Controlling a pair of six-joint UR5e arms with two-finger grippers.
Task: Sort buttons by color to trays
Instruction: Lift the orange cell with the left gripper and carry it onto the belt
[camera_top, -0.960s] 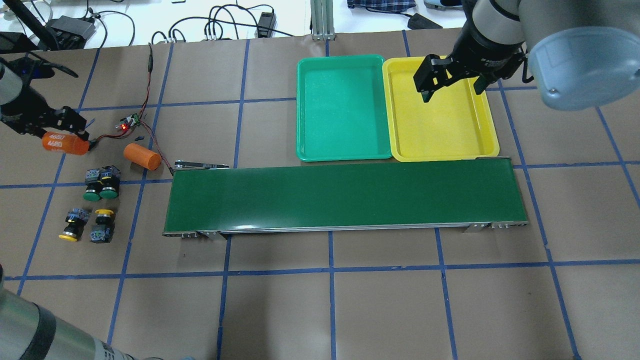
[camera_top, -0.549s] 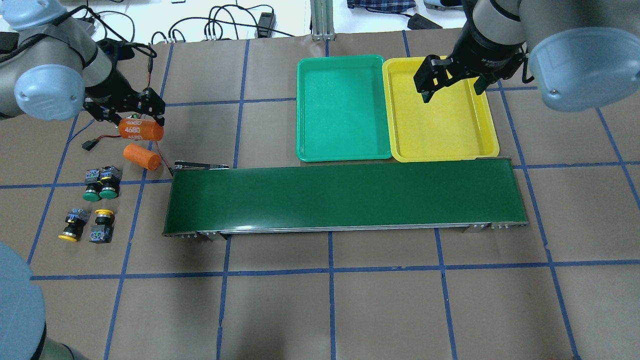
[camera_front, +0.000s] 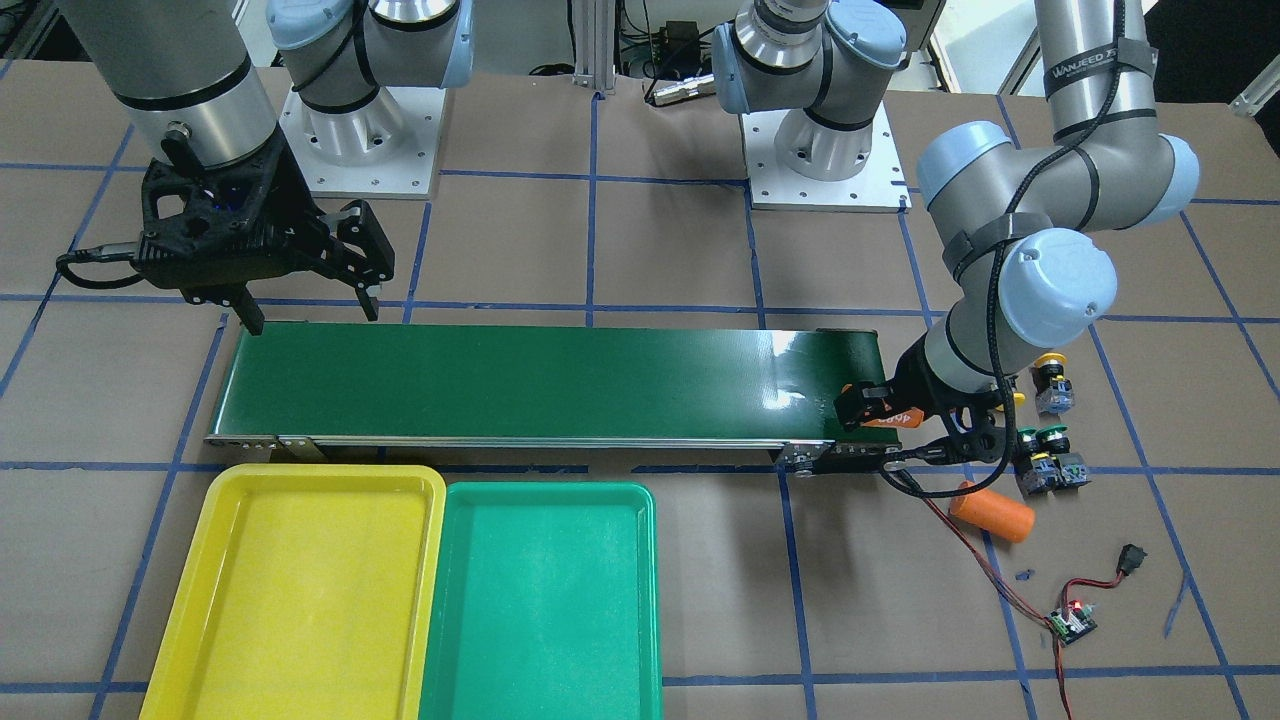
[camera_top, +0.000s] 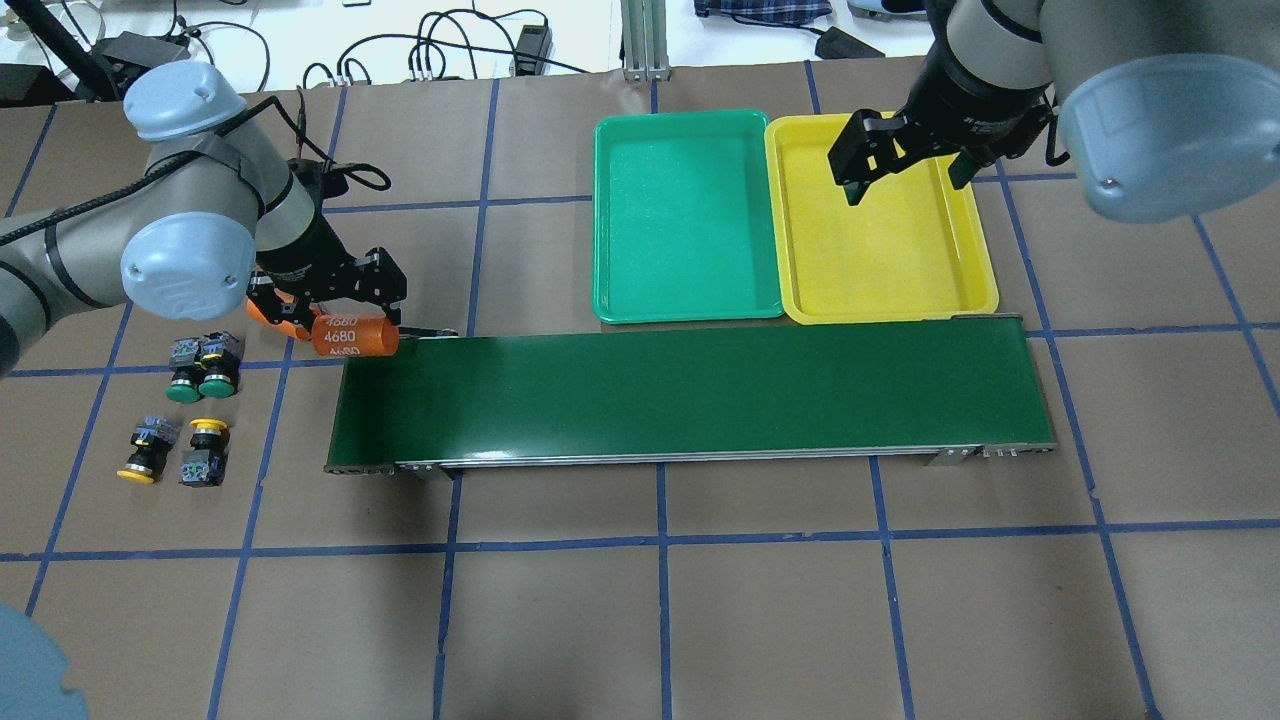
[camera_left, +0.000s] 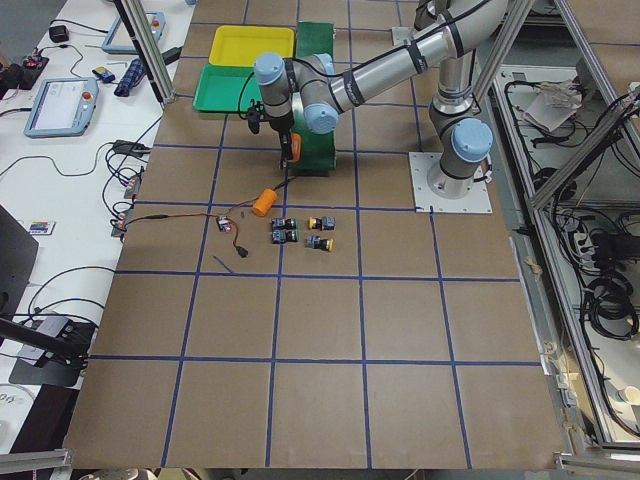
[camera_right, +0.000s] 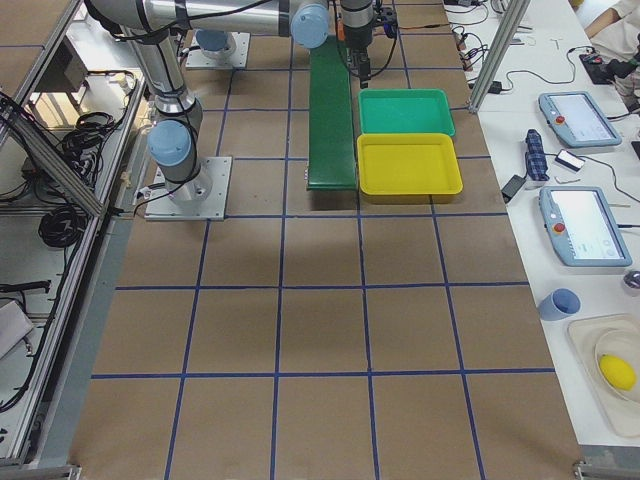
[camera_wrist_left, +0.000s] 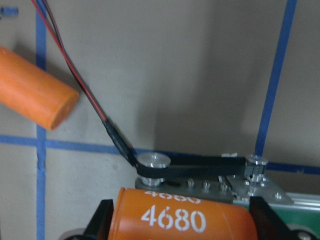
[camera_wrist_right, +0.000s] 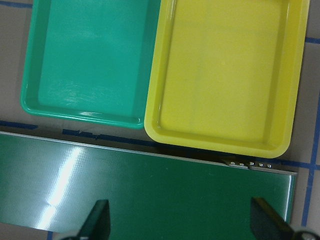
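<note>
left gripper clamps a smooth orange cylinder with white digits; right gripper, jaws spread, near glossy yellow tray.

The table, covered in brown paper crossed by blue tape lines, is occupied by a long conveyor belt. A green tray and a yellow tray are set side by side along it. Two green-capped buttons, two yellow-capped buttons, an orange cylinder and a wired circuit board are laid off one end.

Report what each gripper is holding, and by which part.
The left gripper holds the orange cylinder marked 4680 lengthwise, with one finger against each flat end. The right gripper is open and holds nothing.
</note>
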